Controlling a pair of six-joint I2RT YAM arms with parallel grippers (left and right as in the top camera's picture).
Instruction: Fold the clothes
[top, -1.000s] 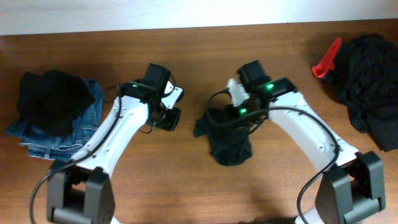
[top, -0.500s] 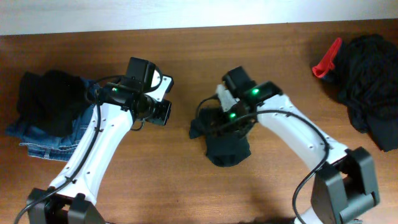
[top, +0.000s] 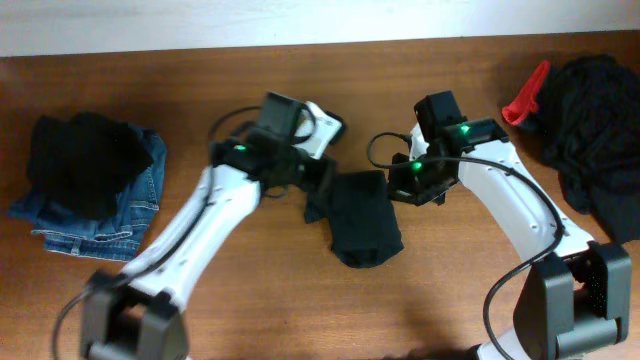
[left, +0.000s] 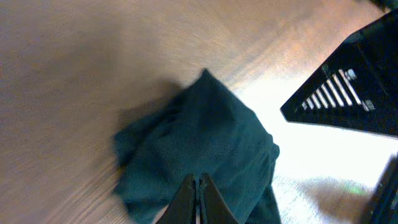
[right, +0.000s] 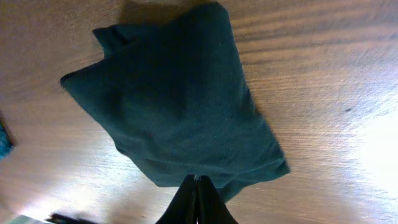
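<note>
A very dark teal T-shirt (top: 362, 228) lies folded into a compact bundle mid-table. In the overhead view my left gripper (top: 320, 188) is at the bundle's upper left edge and my right gripper (top: 403, 190) at its upper right edge. The left wrist view has the left gripper (left: 199, 181) shut, its tips pressed together over the T-shirt (left: 199, 140), with no cloth visibly between them. My right gripper (right: 196, 181) is likewise shut at the upper right edge of the T-shirt (right: 174, 106), and nothing shows between its fingers.
A black garment (top: 85, 160) sits on folded jeans (top: 120, 215) at the table's left. A heap of dark clothes (top: 600, 130) lies at the far right beside a red object (top: 525, 97). The right arm's housing (left: 348, 87) fills the left wrist view's right side.
The left arm swung right from the open table to the T-shirt's left edge. The right gripper slid right off the bundle's top to its right edge. The bundle now lies flatter.
</note>
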